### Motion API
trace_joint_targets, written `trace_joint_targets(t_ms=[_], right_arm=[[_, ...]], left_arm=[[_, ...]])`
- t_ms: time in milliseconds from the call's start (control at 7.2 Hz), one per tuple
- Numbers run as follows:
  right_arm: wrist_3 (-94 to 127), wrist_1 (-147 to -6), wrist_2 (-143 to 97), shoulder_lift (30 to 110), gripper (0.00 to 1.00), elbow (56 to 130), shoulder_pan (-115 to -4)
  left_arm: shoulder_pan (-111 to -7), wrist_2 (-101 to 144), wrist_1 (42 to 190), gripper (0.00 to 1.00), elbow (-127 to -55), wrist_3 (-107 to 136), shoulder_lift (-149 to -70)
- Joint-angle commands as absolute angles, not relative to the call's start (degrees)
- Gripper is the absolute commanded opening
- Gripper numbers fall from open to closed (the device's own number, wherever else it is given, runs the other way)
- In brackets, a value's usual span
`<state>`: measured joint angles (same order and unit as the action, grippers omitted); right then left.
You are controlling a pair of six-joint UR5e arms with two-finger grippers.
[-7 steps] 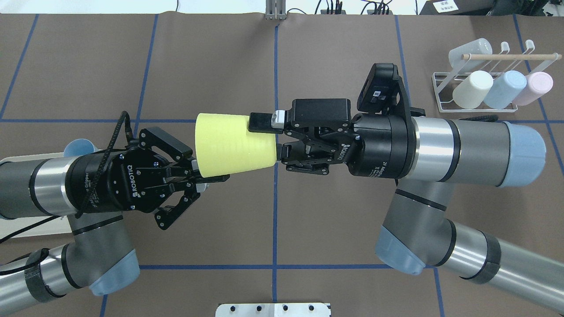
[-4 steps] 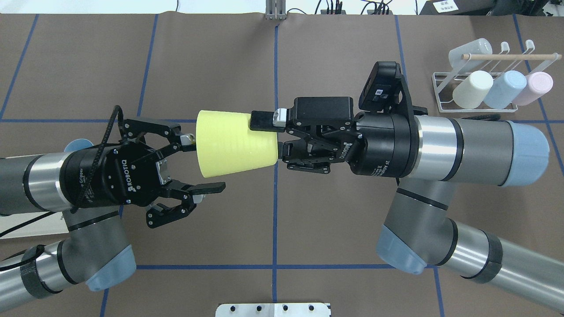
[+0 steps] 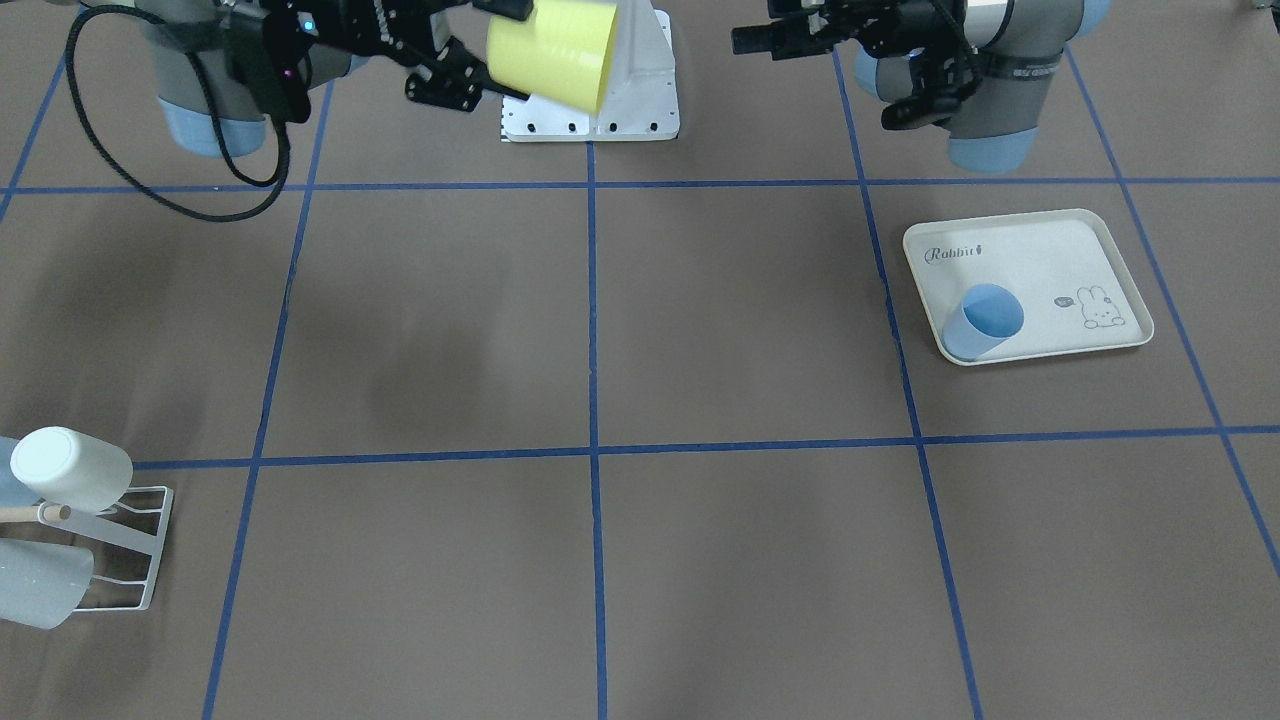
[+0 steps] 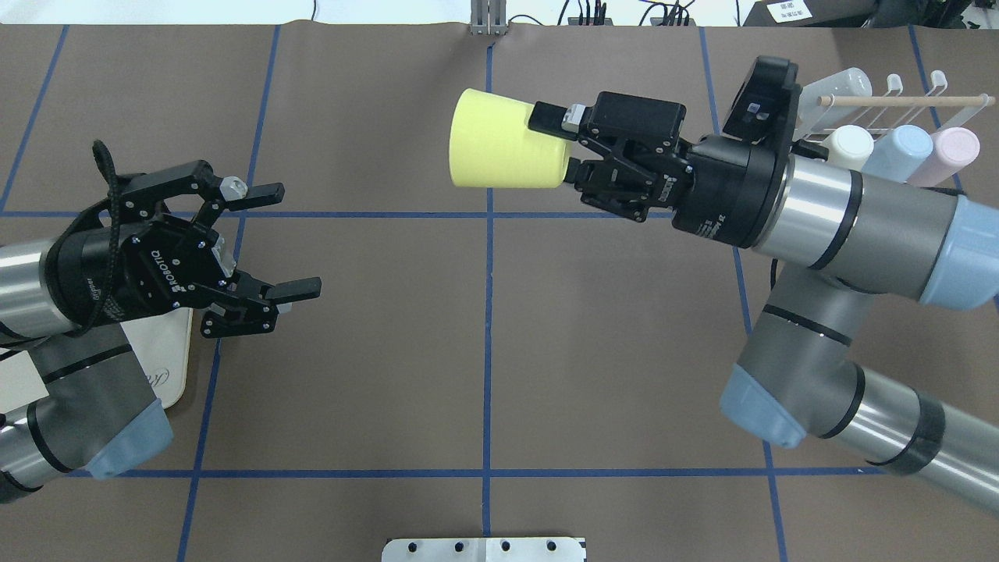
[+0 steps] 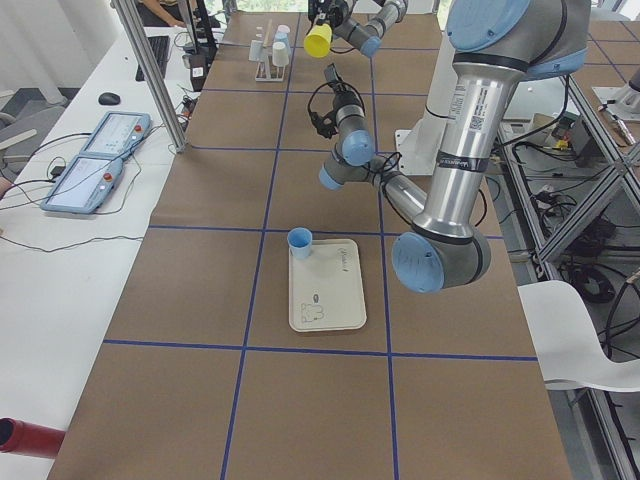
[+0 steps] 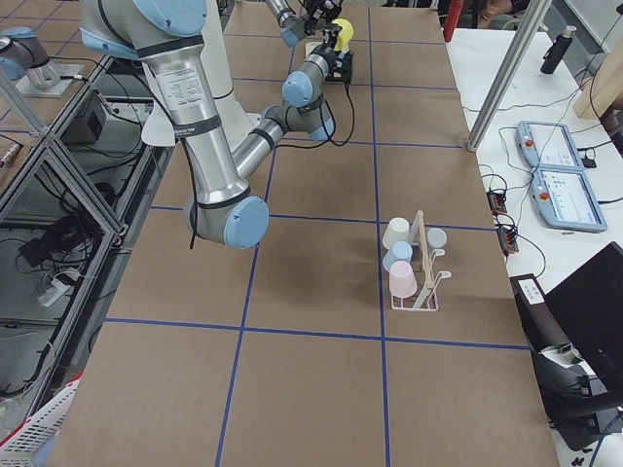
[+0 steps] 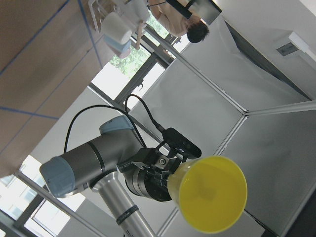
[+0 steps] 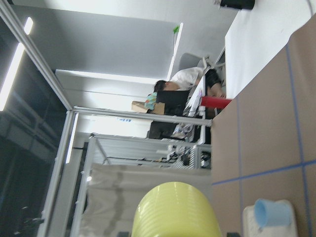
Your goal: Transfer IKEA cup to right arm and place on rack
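Note:
The yellow IKEA cup (image 4: 506,150) lies on its side in the air, mouth toward the left arm, with my right gripper (image 4: 559,142) shut on its base end. It also shows at the top of the front view as the cup (image 3: 555,45) and mouth-on in the left wrist view as the cup (image 7: 213,192). My left gripper (image 4: 298,238) hangs open and empty, well to the left of the cup. The white wire rack (image 4: 780,160) with its wooden dowel (image 4: 905,100) stands at the far right, partly hidden behind the right arm.
Cream (image 4: 851,144), blue (image 4: 905,144), pink (image 4: 956,144) and clear (image 4: 841,82) cups sit on the rack. A rabbit-print tray (image 3: 1050,260) holds a blue cup (image 3: 985,318) under the left arm. A metal mount plate (image 4: 484,549) lies at the near edge.
The left gripper opened, let go of the yellow cup and pulled back to the left. The right arm carried the cup farther away and to the right, nearer the rack.

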<state>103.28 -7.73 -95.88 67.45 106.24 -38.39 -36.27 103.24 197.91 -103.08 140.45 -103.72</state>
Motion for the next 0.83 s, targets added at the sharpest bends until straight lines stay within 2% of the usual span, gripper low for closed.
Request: trace_joint_targets(t_ms=[0,278,694], right_arm=[[90.03,-28.92,-96.4,67.59,0.33,105.3,-50.3],[76.37,-46.05,-104.28,64.18,0.33,100.05,-61.37],[47.61,-50.45,-123.7,58.39,0.33,78.4,-77.21]], left_arm=[[-40.32,103.79,185.43,1.0,-101.78,127.23,-103.18],[-42.35,103.27,175.82,1.0,-101.43,119.75,-103.71],[-43.59,103.36,172.35,1.0,-100.9,117.51,-103.28]])
